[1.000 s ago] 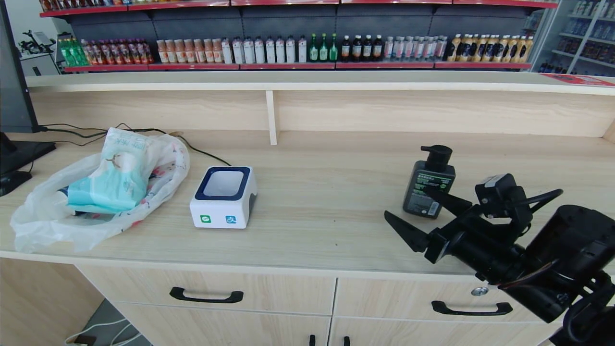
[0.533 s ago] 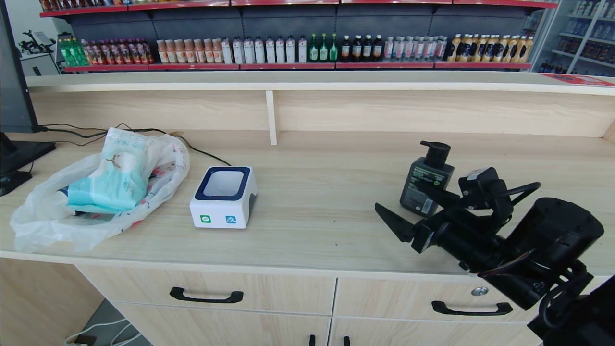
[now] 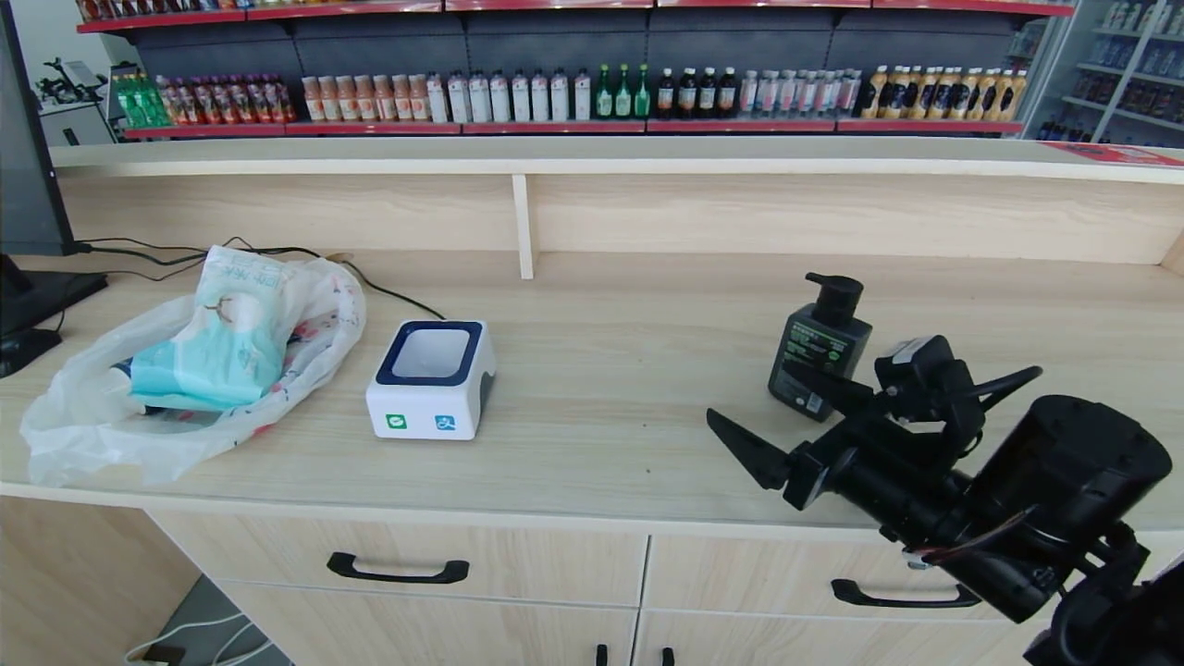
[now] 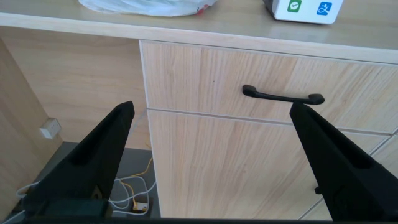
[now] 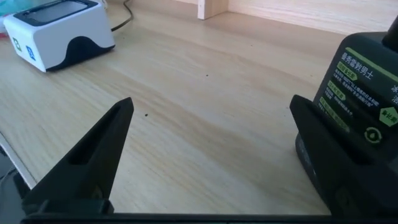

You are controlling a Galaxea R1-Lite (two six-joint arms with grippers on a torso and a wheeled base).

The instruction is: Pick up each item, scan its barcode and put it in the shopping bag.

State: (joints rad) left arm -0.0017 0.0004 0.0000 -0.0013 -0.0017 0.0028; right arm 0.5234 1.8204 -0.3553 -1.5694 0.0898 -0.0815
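Dark plastic and rigid, the bottle point(image 3: 819, 356) will likely feel moderately heavy if it is full. Its body is stiff, and its smooth sides may slip. I would take it across the flat body below the shoulder, not by the pump head, which could sink or turn. It is a squat, near-black flask with a black pump, green print on its label and a pale patch low down, probably the barcode. It stands upright on the right part of the counter point(image 3: 601, 370), well apart from the scanner point(image 3: 430, 377). The right end effector point(image 3: 747, 388) is spread wide just beside the bottle, pinching nothing. The left end effector point(image 4: 211, 107), also spread, sits below the counter edge, facing the drawers. The bag point(image 3: 92, 416) lies at far left.
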